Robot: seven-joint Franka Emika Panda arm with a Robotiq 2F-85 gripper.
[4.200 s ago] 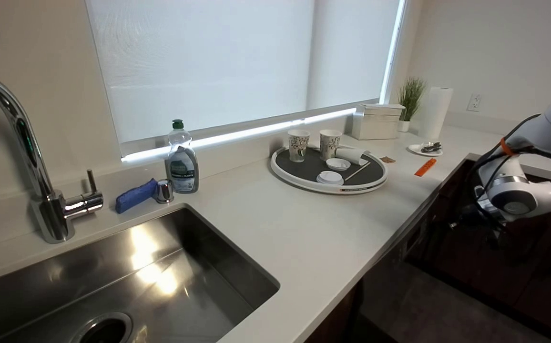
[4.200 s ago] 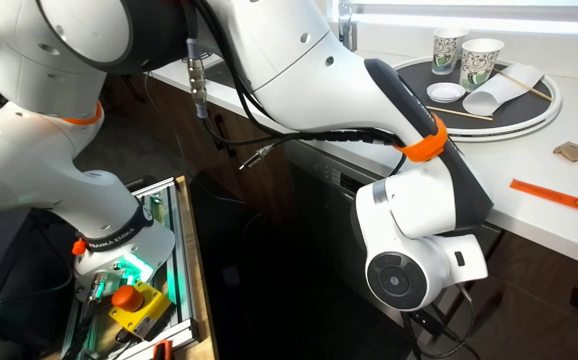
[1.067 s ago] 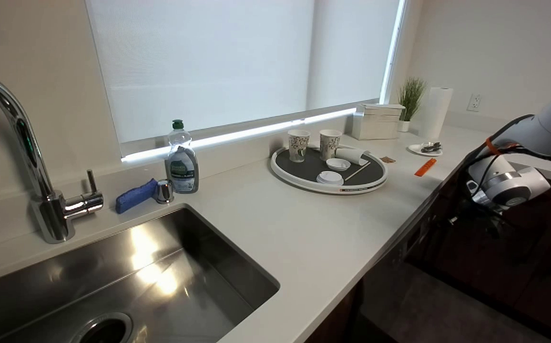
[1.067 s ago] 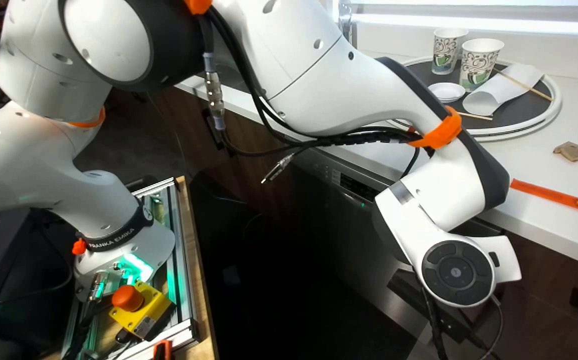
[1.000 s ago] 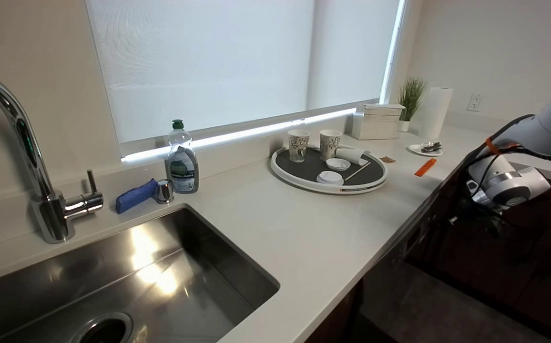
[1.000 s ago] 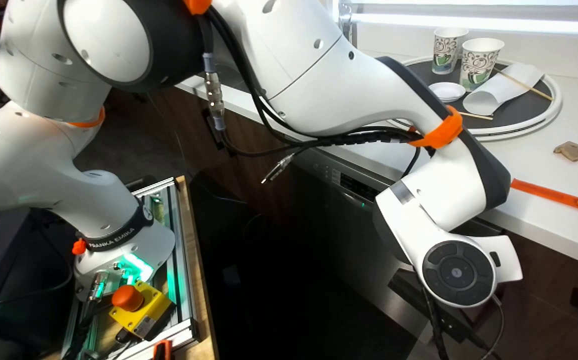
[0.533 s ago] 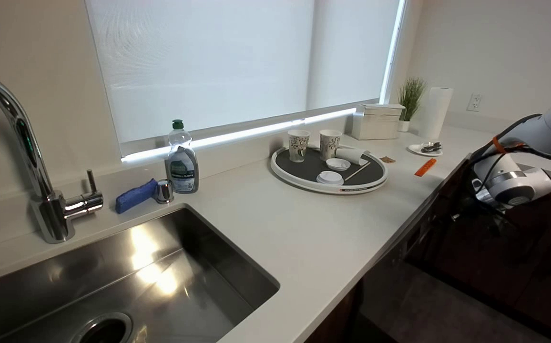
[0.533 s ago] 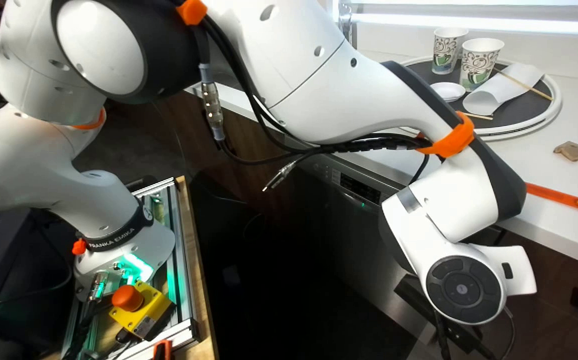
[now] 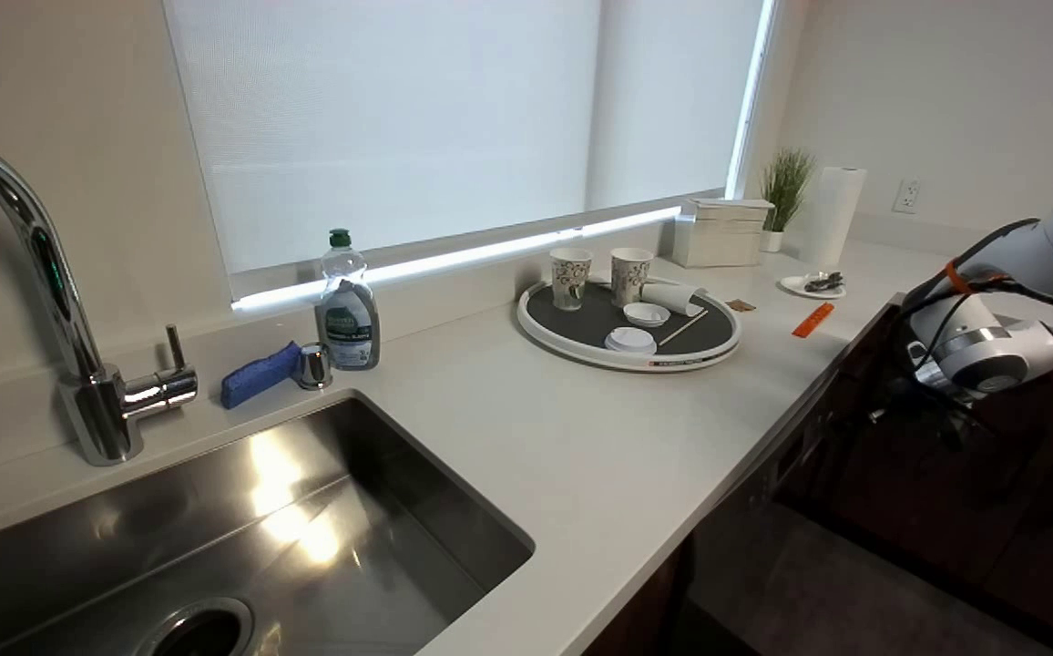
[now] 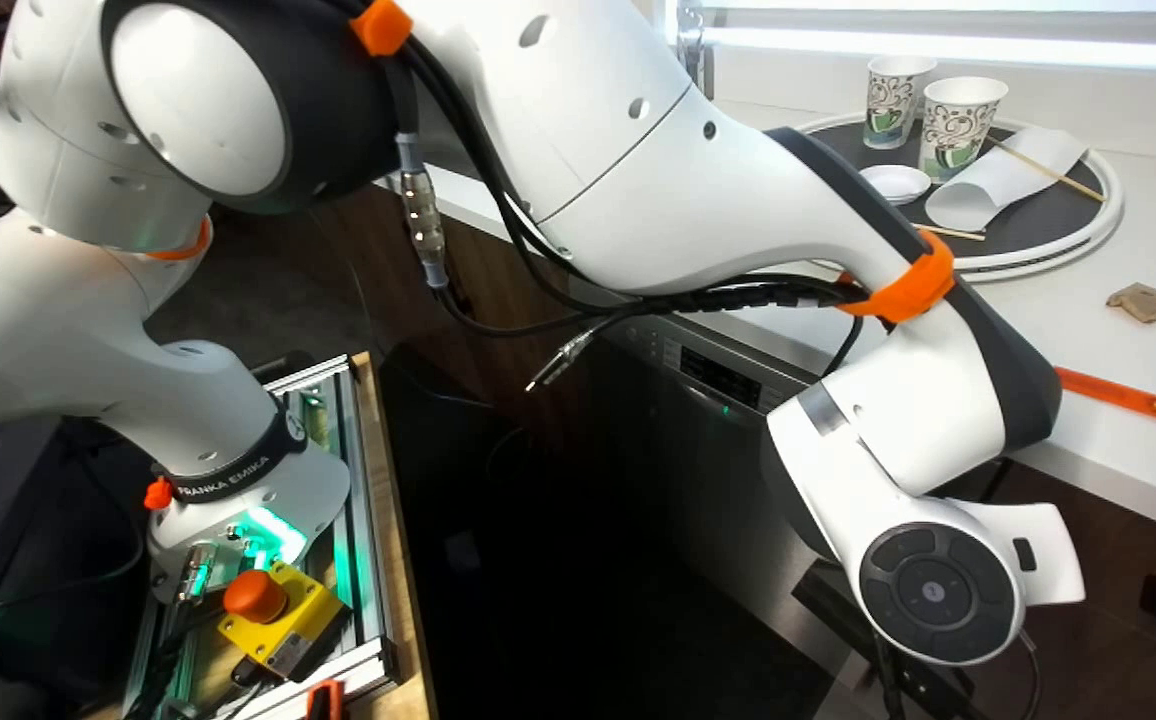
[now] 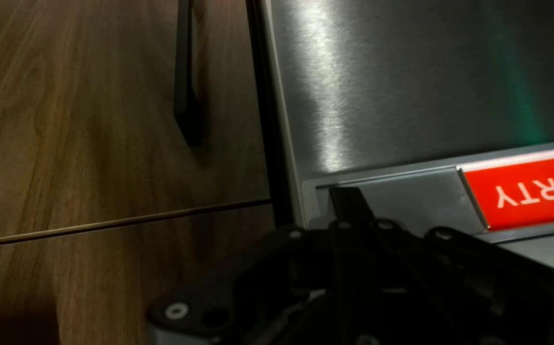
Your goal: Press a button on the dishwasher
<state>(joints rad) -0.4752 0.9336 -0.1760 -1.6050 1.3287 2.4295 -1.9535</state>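
Beneath the white counter [image 9: 581, 446], the dishwasher [image 10: 703, 465] is set, and its green light [image 10: 726, 409], covered by the arm [image 10: 658, 190] seconds earlier, has been exposed. The gripper [image 11: 351, 201], its jaws pressed together, is held near the red DIRTY sign [image 11: 531, 194] on the dishwasher.

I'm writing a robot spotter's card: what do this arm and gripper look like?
The arm is white and rounded, with dark grey trim, orange straps, black cables and a black band lettered FRANKA EMIKA. The gripper is black and jointed, with silvery screws.
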